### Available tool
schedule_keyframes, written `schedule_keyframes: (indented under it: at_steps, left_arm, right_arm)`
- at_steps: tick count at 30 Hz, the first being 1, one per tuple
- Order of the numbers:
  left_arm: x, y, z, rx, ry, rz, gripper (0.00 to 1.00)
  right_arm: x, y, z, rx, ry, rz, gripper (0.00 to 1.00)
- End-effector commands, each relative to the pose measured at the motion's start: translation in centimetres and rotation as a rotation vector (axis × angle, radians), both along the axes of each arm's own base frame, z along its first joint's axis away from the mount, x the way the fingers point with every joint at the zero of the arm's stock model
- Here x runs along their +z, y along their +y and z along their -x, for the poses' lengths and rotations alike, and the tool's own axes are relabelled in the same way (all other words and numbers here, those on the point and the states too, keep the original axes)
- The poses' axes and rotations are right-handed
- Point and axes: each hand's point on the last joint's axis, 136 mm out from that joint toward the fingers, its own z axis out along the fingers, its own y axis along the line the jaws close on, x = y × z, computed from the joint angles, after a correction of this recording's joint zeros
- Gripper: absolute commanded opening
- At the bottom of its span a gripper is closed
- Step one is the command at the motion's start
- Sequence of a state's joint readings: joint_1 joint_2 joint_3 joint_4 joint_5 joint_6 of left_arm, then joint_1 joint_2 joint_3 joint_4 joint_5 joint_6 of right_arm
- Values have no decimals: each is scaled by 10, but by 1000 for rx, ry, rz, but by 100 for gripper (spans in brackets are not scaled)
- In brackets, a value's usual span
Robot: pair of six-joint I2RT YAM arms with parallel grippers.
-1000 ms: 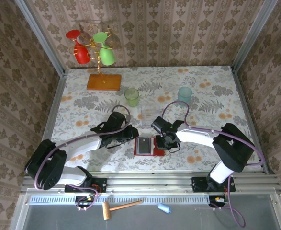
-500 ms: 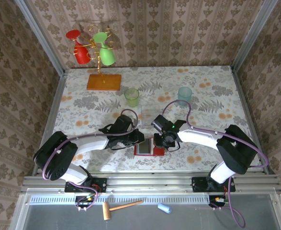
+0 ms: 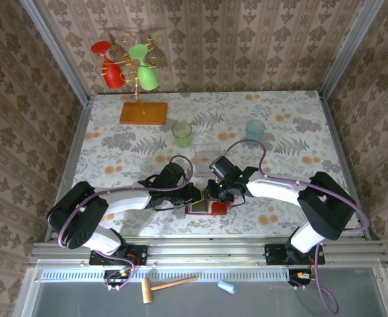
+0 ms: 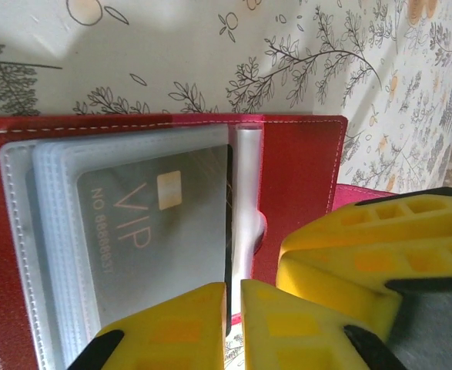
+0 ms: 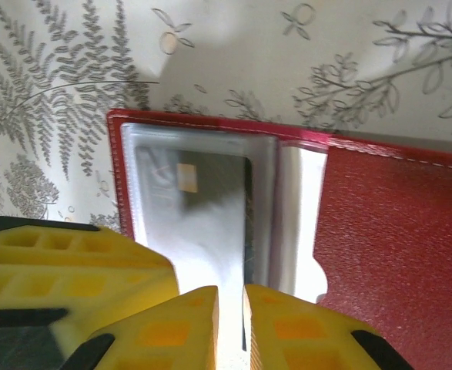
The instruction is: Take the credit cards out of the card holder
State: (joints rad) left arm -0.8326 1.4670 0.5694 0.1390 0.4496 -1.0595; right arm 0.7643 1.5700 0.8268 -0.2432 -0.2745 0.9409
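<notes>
Near table's (image 3: pixel 279 125) front edge, reaching for grey card (image 4: pixel 156 231) with left gripper (image 4: pixel 233 316), likely to draw it from card holder (image 4: pixel 299 177); cannot tell if right gripper (image 5: pixel 231 324) grips.

Floral table (image 3: pixel 114 148) carries the open red card holder (image 3: pixel 220 209); green cup (image 3: pixel 182 134), teal cup (image 3: pixel 254 129), orange wooden base (image 3: pixel 143 113).

A table (image 3: pixel 286 125) under a pale cloth printed with grey ferns and orange flowers stands in a booth. Beige damask wallpaper covers the back wall (image 3: pixel 246 46) and both side walls. Metal posts (image 3: pixel 55 51) run up the back corners. A metal rail (image 3: pixel 207 251) edges the near side. The light is soft and even.
</notes>
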Motion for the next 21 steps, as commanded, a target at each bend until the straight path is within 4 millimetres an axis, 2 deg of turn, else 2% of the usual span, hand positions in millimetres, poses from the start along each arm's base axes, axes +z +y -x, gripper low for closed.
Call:
schedule_keyframes:
  at_steps: [1,11,21]
  left_arm:
    - [-14,4,10,-17,51,-41,14]
    - [-22,11,7,-3,44,-98,13]
    - [-18,10,4,9,32,-87,13]
  right_arm:
    - [1,2,2,-26,33,-61,17]
    - [-3,3,2,-53,64,-140,20]
    - [-6,12,1,-38,88,-192,22]
